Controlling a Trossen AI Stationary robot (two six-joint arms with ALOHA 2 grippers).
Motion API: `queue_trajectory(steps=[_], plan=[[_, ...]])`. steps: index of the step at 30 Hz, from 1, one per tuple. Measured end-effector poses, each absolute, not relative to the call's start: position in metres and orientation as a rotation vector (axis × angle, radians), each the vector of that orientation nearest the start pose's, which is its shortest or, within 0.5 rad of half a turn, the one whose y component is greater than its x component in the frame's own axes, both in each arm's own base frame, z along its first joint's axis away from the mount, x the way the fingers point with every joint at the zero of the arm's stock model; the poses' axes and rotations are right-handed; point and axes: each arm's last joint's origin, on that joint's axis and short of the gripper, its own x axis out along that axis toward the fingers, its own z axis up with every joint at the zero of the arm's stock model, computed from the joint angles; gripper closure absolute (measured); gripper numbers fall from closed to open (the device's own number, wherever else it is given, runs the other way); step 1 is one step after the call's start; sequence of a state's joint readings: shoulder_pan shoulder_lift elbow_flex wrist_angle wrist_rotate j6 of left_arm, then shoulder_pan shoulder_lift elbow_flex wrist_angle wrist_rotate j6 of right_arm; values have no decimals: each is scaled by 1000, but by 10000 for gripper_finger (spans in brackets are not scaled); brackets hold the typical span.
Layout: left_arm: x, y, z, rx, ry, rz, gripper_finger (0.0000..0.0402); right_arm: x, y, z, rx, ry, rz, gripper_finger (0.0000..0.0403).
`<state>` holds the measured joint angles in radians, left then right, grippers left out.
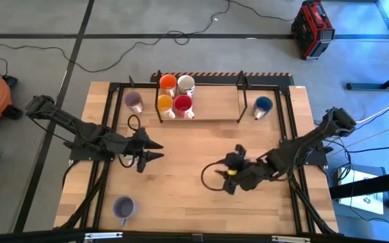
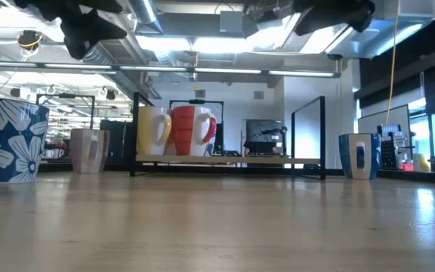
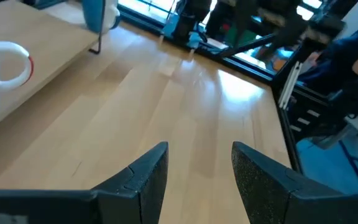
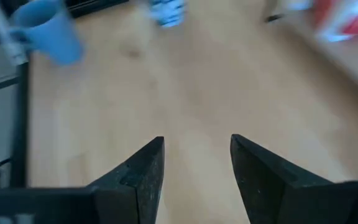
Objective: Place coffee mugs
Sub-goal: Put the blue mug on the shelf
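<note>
A low rack (image 1: 215, 118) at the table's far side holds four mugs: orange (image 1: 167, 82), white (image 1: 186, 84), yellow (image 1: 165, 102) and red (image 1: 183, 104). On the table stand a pale purple mug (image 1: 134, 101) left of the rack, a blue mug (image 1: 263, 106) at its right end, and another pale purple mug (image 1: 123, 208) near the near-left corner. A blue mug with white flowers (image 2: 6, 140) shows in the low view. My left gripper (image 1: 159, 151) hangs open left of centre. My right gripper (image 1: 227, 174) hangs open right of centre. Neither is at a mug.
A black frame (image 1: 290, 135) runs along the table's left, right and far sides. Bare wood (image 1: 188, 155) lies between the two grippers. A cable loop (image 1: 211, 181) hangs by the right gripper. On the floor beyond the table lie a red case (image 1: 313, 28) and cables.
</note>
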<state>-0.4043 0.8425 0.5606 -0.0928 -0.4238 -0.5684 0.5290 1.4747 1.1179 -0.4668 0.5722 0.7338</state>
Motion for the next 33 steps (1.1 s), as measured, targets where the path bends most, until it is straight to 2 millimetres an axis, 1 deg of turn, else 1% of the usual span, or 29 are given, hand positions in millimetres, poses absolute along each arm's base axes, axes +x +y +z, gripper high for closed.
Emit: queue_trajectory(steps=[3,6,10,15,18,22,28,33], plan=[[173,-59,257,-403,326,90,230,257,129,280,291,622,-403,230],[170,-54,261,-383,312,67,230,237,114,287,366,638,-539,230],[169,-46,263,-316,308,103,230,211,98,285,472,709,-750,230],[170,-40,261,-291,325,127,230,186,85,280,553,758,-1022,230],[170,-38,260,-290,329,139,230,181,79,280,608,711,-1146,230],[171,-34,260,-294,323,168,230,176,63,282,628,698,-1284,230],[171,-32,260,-298,322,172,230,172,35,293,658,672,-1342,230],[171,-31,260,-299,322,176,230,157,10,306,705,634,-1372,230]])
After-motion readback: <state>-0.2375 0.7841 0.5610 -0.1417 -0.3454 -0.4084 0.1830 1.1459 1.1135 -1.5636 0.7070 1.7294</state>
